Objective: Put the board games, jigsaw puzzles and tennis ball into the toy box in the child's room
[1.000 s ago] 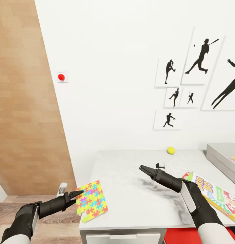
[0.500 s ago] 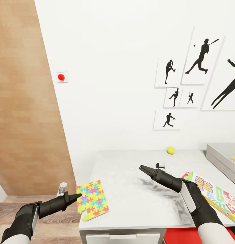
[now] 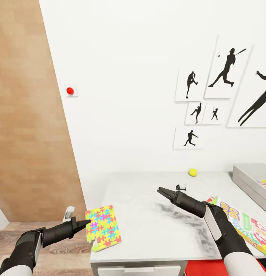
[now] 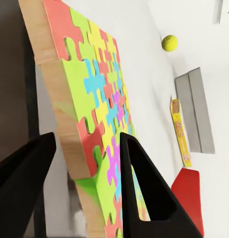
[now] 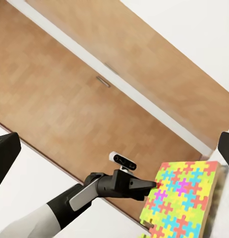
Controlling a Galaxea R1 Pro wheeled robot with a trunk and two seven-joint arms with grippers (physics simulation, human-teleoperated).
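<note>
Table (image 3: 148, 226) middle is bare, open path between jigsaw puzzle (image 3: 103, 228) at the left edge and board game (image 3: 246, 226). Tennis ball (image 3: 192, 172) near wall, probably out of the way.

Matt wood-backed jigsaw puzzle (image 4: 102, 124) on a smooth, faintly marbled table (image 3: 148, 222).

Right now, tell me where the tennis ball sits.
In the head view the tennis ball rests at the back of the table near the wall, below the silhouette pictures and left of the toy box.
</note>
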